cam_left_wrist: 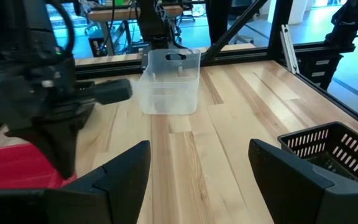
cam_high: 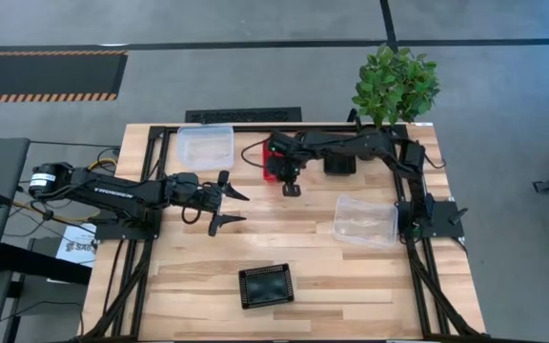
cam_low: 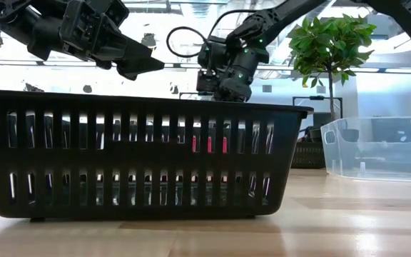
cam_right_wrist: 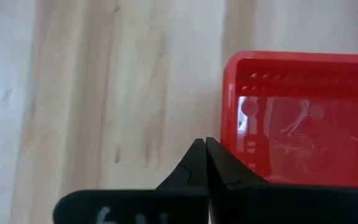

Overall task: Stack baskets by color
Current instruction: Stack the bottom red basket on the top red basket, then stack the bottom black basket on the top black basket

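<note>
A red mesh basket (cam_high: 274, 160) stands at the table's far middle, also in the right wrist view (cam_right_wrist: 303, 118). My right gripper (cam_high: 292, 188) is shut and slants down just off the basket's near side; in its wrist view (cam_right_wrist: 205, 155) a strip of bare wood shows between its tips and the red rim. My left gripper (cam_high: 229, 202) hovers open at the left middle with nothing between its fingers (cam_left_wrist: 197, 180). One clear basket (cam_high: 205, 145) rests at the far left, another (cam_high: 365, 219) at the right. A black mesh basket (cam_high: 266, 285) sits near the front edge.
A potted green plant (cam_high: 396, 84) stands at the far right corner. The black frame rails (cam_high: 255, 125) run along the table's edges. In the low view the black basket (cam_low: 141, 157) fills the foreground. Bare wood (cam_high: 294, 233) lies between the baskets at the table's middle.
</note>
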Motion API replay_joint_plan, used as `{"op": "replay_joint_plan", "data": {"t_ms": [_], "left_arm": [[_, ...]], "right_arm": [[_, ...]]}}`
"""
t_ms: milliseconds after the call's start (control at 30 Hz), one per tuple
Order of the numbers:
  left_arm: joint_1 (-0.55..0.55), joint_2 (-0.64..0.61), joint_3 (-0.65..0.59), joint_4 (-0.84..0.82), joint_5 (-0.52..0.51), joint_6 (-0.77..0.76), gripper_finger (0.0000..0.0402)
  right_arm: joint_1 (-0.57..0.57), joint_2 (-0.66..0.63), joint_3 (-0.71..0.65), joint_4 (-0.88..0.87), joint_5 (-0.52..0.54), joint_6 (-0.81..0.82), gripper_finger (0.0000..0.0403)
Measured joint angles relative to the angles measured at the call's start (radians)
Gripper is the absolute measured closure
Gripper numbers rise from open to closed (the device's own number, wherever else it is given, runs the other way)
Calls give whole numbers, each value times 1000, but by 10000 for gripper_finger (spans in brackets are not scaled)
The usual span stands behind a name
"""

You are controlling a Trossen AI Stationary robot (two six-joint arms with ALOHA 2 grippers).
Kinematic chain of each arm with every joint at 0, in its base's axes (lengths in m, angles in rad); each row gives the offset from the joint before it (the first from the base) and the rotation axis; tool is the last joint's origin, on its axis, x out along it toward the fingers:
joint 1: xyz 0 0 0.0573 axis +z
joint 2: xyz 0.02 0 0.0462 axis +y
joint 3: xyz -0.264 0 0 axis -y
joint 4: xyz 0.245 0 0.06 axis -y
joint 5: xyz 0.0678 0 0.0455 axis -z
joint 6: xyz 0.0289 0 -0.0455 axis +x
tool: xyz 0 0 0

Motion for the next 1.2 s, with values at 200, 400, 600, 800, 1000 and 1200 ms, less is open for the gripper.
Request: {"op": "replay_joint_plan", "data": {"t_ms": [200, 400, 600, 800, 1000, 1200], "left_arm": [[0, 0, 0, 0, 0, 0, 141], [0, 0, 0, 0, 0, 2, 141], [0, 0, 0, -3, 0, 2, 141], [0, 0, 0, -17, 1, 0, 141], [-1, 0, 0, -26, 1, -53, 141], [-1, 0, 0, -36, 10, -82, 141]], "right_arm": [[-16, 0, 0, 23, -13, 3, 397], [-6, -8, 55, -31, -16, 0, 399], [61, -112, 99, -208, -40, -25, 392], [176, -289, 48, -300, -44, 13, 398], [300, -550, -224, -192, -11, 223, 395], [411, -739, -478, -124, 152, 558, 391]]}}
